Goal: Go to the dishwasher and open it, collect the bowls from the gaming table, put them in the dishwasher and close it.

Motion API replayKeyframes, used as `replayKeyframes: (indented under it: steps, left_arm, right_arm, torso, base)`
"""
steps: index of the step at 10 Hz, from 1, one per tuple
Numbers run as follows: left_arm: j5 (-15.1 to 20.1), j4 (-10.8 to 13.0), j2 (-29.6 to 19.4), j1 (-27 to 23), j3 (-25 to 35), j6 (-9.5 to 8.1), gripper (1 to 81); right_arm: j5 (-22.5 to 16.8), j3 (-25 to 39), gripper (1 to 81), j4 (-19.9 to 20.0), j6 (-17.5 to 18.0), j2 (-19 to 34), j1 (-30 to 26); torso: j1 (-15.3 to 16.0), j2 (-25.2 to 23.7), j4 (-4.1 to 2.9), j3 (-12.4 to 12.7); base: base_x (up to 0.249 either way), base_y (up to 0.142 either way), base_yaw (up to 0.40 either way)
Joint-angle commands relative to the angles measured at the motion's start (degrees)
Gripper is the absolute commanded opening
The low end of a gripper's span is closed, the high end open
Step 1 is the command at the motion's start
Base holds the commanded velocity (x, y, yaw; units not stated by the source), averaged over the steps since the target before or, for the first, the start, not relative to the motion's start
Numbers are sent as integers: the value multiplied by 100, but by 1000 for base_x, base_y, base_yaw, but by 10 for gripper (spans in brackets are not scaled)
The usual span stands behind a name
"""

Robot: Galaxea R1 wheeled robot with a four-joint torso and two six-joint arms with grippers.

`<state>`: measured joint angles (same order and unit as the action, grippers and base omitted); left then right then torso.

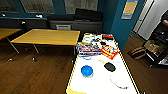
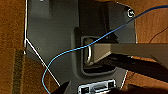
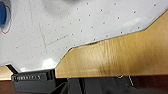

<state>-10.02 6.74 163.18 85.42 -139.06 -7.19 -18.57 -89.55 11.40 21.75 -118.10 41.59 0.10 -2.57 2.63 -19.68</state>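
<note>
Head view: the robot faced the gaming counter (image 1: 100, 80), white-topped with yellow edging, running away toward twelve o'clock. The blue bowl (image 1: 87, 70) stood on its near half, toward the nine o'clock edge, apart from everything else and probably easy to reach from that side. A dark oval thing (image 1: 109, 66) lay at about two o'clock from the bowl, and a white ring-like thing (image 1: 119, 82) at four o'clock. Game boxes (image 1: 96, 49) crowded the far end, leaving the near end mostly bare. A plain wooden counter (image 1: 48, 37) stood at ten o'clock, over a dark wood floor (image 1: 32, 75); the walls were teal. A person (image 1: 163, 22) stood at the two o'clock edge.

Left wrist view: robot hardware and a blue cable (image 2: 75, 50) hung over wood floor; whether the left tool was spread or pressed together I cannot tell.

Right wrist view: the white top (image 3: 82, 27) lay below, the bowl (image 3: 2, 13) just showing at one edge. The right tool's state could not be told either.
</note>
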Motion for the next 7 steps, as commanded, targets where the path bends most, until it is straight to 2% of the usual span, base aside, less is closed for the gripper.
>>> replayKeyframes:
  steps: [1, 2, 5, 7]
  left_arm:
    - [246, -6, -31, -47, 36, 34, 811]
    - [237, -6, -13, -47, 36, 34, 811]
    - [229, -6, -5, -64, 19, 34, 811]
    - [229, -6, 13, -65, -8, 34, 811]
  right_arm:
    - [-727, -237, 811, 161, 269, 241, -1103]
    - [-745, -245, 811, 161, 320, 197, -1322]
    - [-1280, -377, 811, 161, 575, 135, -2017]
    - [-1482, -544, 811, 161, 733, -14, -2387]
  torso:
    - [0, 0, 0, 0]
    - [0, 0, 0, 0]
    - [0, 0, 0, -4]
    - [2, 2, 0, -4]
  base:
    - [0, 0, 0]
    - [0, 0, 0]
    - [0, 0, 0]
    - [0, 0, 0]
